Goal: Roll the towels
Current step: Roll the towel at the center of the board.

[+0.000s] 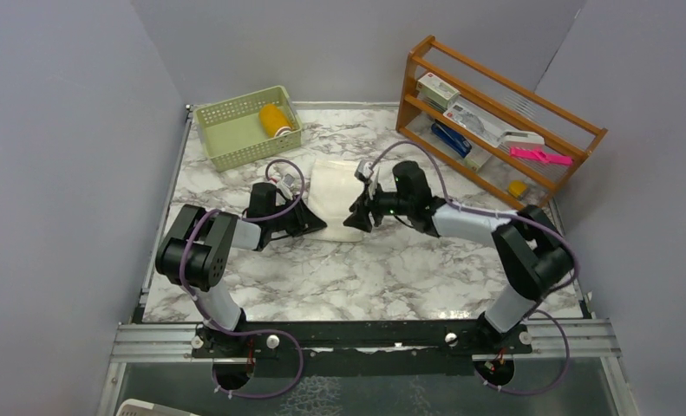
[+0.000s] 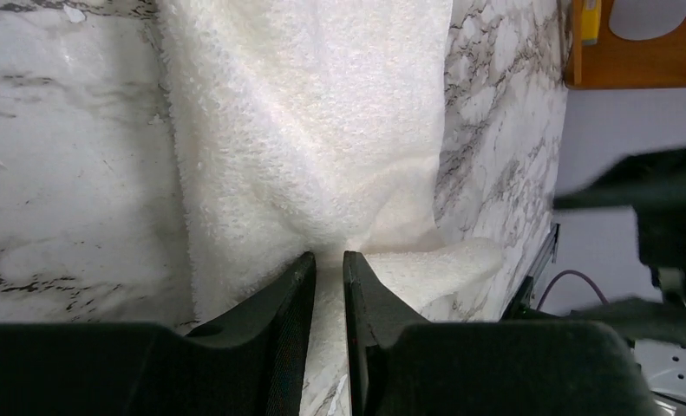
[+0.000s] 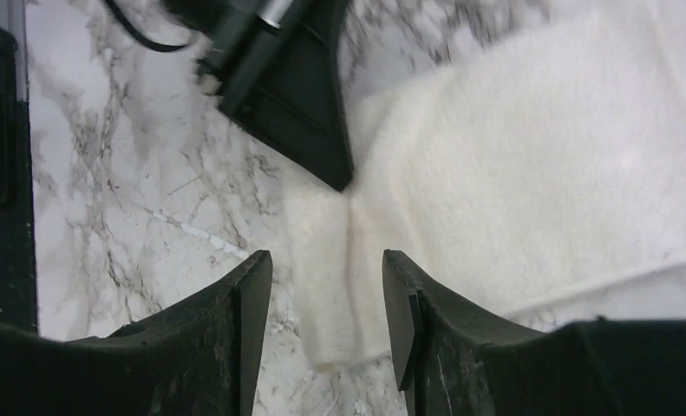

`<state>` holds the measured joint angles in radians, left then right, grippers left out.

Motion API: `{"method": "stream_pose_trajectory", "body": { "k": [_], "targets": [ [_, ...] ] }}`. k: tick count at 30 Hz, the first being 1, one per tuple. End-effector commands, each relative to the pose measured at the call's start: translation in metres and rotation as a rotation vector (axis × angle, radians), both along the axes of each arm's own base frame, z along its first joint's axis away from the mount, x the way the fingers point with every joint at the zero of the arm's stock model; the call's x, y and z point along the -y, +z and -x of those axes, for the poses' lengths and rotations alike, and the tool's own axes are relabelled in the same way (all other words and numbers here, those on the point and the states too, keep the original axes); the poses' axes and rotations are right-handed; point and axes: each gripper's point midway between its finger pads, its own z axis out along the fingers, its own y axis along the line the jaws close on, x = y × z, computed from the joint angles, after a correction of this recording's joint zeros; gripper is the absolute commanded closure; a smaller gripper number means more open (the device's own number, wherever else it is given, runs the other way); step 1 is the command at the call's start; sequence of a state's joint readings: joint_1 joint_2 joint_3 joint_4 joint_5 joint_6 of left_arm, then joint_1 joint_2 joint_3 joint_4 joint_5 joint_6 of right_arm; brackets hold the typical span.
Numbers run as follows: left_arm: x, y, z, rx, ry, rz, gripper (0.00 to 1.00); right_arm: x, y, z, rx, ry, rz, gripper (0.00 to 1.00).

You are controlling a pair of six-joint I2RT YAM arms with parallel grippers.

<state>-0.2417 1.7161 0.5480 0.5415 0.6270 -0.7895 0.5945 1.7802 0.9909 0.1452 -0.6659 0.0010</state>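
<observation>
The white towel (image 1: 335, 199) lies in the middle of the counter (image 1: 365, 269). The left tool (image 2: 329, 257) is narrow, apparently pinching a fold at one end; the right tool (image 3: 326, 256) stands open over the same end.

The cream towel (image 1: 337, 201) is thick terry cloth, matt, with a fuzzy looped nap that creases softly. Under it the bench (image 1: 365, 277) looks like white marble veined grey, smooth with a faint sheen. The left claw (image 2: 329, 256) and right claw (image 3: 326, 256) are smooth matt black plastic, the right one finely scuffed. At eleven o'clock a pale green latticed plastic basket (image 1: 252, 149) holds a mustard cloth roll (image 1: 275, 120). At one o'clock the rack (image 1: 407, 91) is glossy, varnished orange-brown wood.
</observation>
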Motion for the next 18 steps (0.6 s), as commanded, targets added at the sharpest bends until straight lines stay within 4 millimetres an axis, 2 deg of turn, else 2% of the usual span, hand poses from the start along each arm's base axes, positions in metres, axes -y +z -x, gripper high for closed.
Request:
{"method": "stream_pose_trajectory", "body": {
  "k": [1,5,9,18],
  "targets": [
    [-0.017,-0.043,0.017,-0.087,0.027,-0.128,0.77,-0.016,0.074,0.008,0.674,0.144,-0.160,0.49],
    [-0.015,-0.045,0.017,-0.095,0.017,-0.124,0.77,-0.010,0.034,0.032,0.809,0.335,-0.005,0.50],
    [-0.013,-0.047,0.018,-0.105,0.010,-0.119,0.78,-0.004,-0.003,0.038,0.898,0.429,0.192,0.53],
    [-0.011,-0.050,0.017,-0.122,0.001,-0.109,0.78,0.005,-0.040,0.035,0.895,0.484,0.349,0.56]
  ]
}}
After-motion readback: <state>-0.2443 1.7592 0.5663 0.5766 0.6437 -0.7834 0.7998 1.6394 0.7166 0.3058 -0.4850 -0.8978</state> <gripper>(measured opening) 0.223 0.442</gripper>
